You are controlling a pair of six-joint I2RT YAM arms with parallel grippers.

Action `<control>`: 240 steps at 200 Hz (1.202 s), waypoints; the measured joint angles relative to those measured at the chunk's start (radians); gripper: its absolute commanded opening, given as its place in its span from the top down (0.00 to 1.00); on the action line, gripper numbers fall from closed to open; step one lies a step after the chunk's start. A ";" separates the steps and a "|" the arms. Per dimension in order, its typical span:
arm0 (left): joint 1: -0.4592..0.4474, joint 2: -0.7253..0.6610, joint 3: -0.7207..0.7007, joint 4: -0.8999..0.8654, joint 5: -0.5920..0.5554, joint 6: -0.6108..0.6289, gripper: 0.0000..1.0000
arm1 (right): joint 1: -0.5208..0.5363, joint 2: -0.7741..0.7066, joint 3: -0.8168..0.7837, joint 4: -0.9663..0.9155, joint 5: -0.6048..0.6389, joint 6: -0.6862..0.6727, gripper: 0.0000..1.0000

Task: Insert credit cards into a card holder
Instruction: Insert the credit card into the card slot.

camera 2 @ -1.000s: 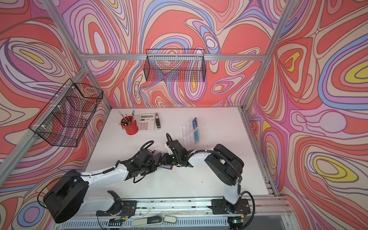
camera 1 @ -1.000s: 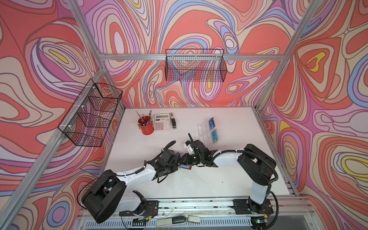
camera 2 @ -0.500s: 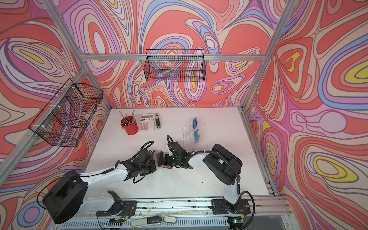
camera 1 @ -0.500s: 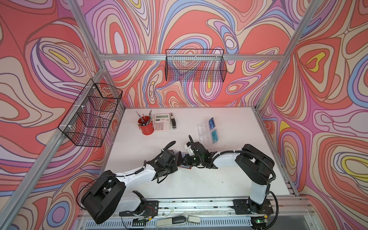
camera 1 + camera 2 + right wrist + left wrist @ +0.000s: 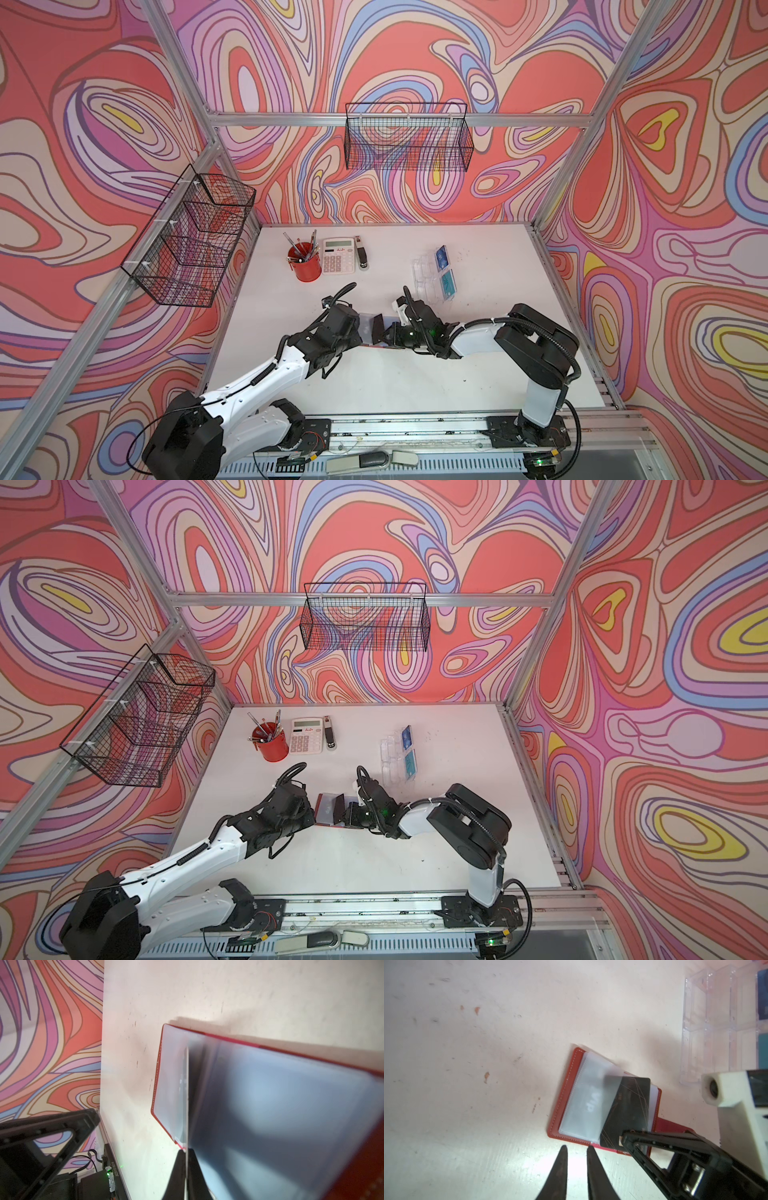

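The red card holder lies open on the white table, its frosted sleeves up; it also shows in a top view. White "vip" lettering shows through one sleeve. My right gripper is shut on a dark credit card, held on edge over the holder, with a sleeve leaf lapping one corner. In the right wrist view that card appears edge-on. My left gripper hovers just off the holder's near edge, jaws slightly apart and holding nothing. Both grippers meet mid-table.
A clear acrylic stand at the back right holds a blue card and a teal card. At the back left are a red pen cup, a calculator and a stapler. Wire baskets hang on the walls.
My right gripper has closed on the dark card and edged right over the holder. The left gripper's jaws have parted slightly.
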 measured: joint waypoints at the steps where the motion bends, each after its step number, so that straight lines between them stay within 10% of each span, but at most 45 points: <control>1: 0.001 0.001 0.000 0.000 0.000 0.000 0.80 | 0.000 0.000 -0.001 0.002 0.000 0.002 1.00; 182: -0.039 0.257 -0.085 0.284 0.015 -0.021 0.92 | -0.006 0.143 -0.051 0.348 -0.018 0.277 1.00; 240: -0.047 0.247 -0.085 0.271 0.021 -0.028 0.92 | -0.005 -0.016 -0.038 0.030 0.113 0.160 0.75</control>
